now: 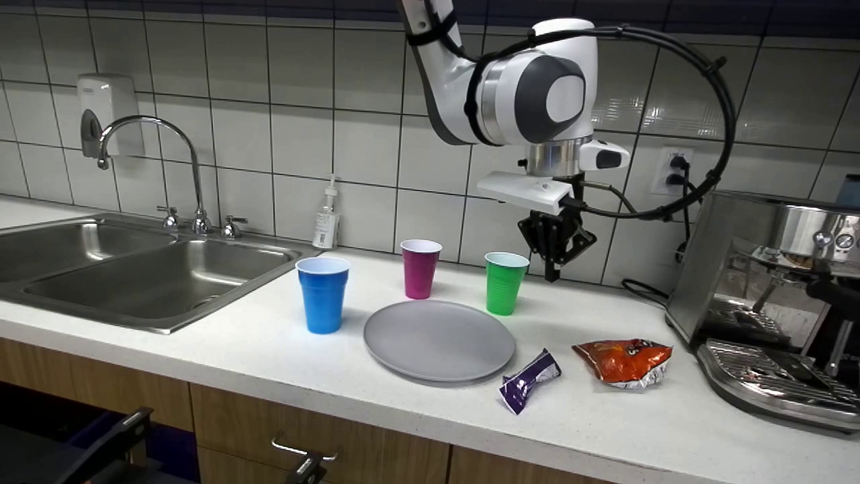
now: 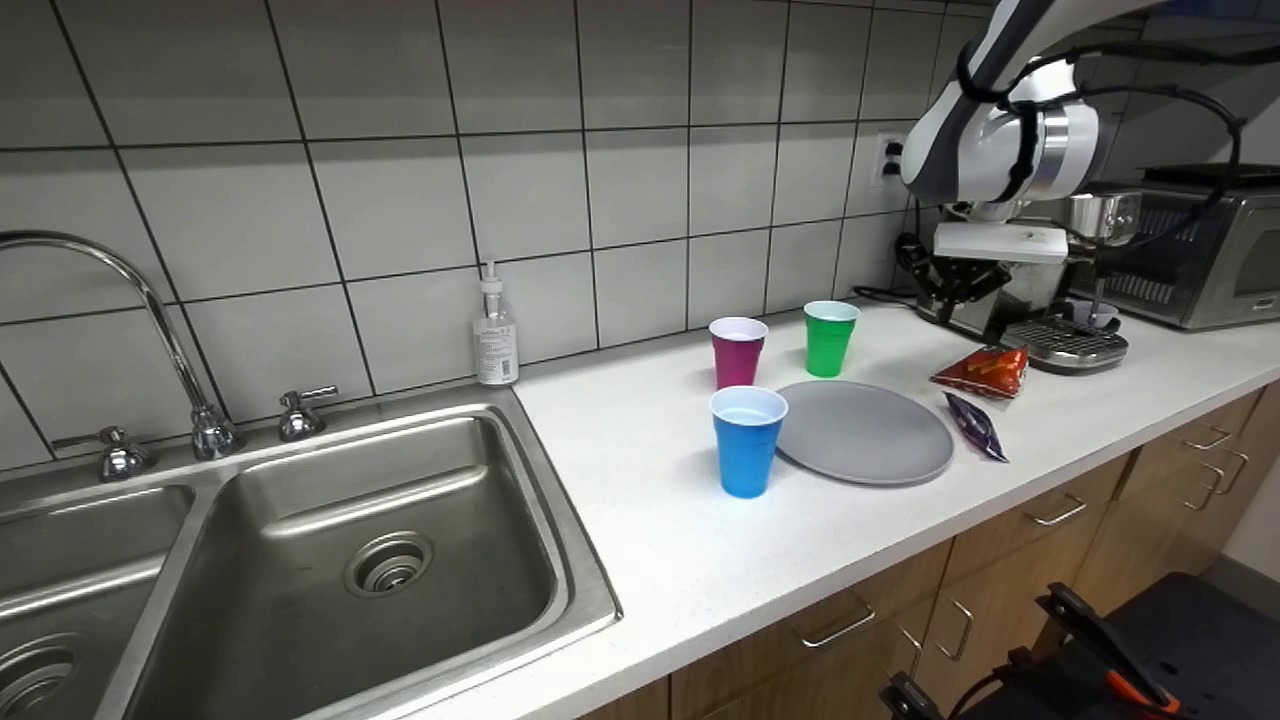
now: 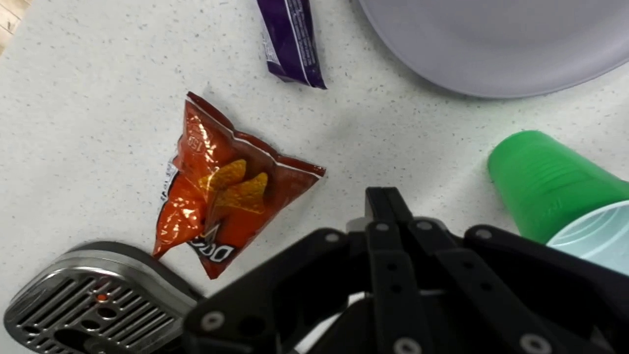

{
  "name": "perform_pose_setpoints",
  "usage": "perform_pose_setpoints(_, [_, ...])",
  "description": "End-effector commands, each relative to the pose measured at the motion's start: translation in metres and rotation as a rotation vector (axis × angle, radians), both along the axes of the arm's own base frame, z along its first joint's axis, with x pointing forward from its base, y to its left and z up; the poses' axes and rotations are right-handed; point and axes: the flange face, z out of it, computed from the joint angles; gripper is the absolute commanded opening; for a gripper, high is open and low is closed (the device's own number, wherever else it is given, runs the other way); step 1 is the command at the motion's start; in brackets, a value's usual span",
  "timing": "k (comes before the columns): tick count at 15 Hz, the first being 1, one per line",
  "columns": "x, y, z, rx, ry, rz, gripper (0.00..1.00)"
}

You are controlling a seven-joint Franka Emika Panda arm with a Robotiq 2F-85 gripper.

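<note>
My gripper (image 1: 552, 269) is shut and empty, pointing down above the counter. Its fingertips meet in the wrist view (image 3: 385, 199). Nearest are a green cup (image 1: 505, 288), to the right in the wrist view (image 3: 545, 182), and a red-orange chip bag (image 1: 625, 361), to the left there (image 3: 221, 191). A purple wrapped snack (image 1: 531, 380) lies beside a grey plate (image 1: 440, 341); both also show in the wrist view. A magenta cup (image 1: 420, 272) and a blue cup (image 1: 323, 299) stand upright around the plate, in both exterior views. The gripper touches none of them.
A steel coffee machine (image 1: 746, 269) stands at the counter's right end, with a microwave (image 2: 1230, 250) beyond it. A double sink (image 1: 168, 269) with a faucet (image 1: 195, 175) is at the left. A soap bottle (image 1: 326, 222) stands against the tiled wall. Cables loop off the arm.
</note>
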Motion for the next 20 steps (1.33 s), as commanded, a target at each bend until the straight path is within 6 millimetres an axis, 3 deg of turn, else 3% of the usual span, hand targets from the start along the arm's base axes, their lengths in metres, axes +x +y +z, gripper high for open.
perform_pose_setpoints(1, [0.025, 0.01, 0.007, 0.029, -0.009, 0.004, 0.01])
perform_pose_setpoints(11, [0.075, 0.031, -0.001, 0.041, -0.03, 0.04, 0.01])
perform_pose_setpoints(12, [0.078, 0.032, -0.002, 0.042, -0.031, 0.042, 0.29])
perform_pose_setpoints(13, [0.081, 0.032, -0.003, 0.042, -0.033, 0.043, 0.31])
perform_pose_setpoints(15, [0.087, 0.033, -0.004, 0.043, -0.036, 0.044, 0.44])
perform_pose_setpoints(20, [0.098, 0.036, -0.006, 0.042, -0.039, 0.053, 0.82])
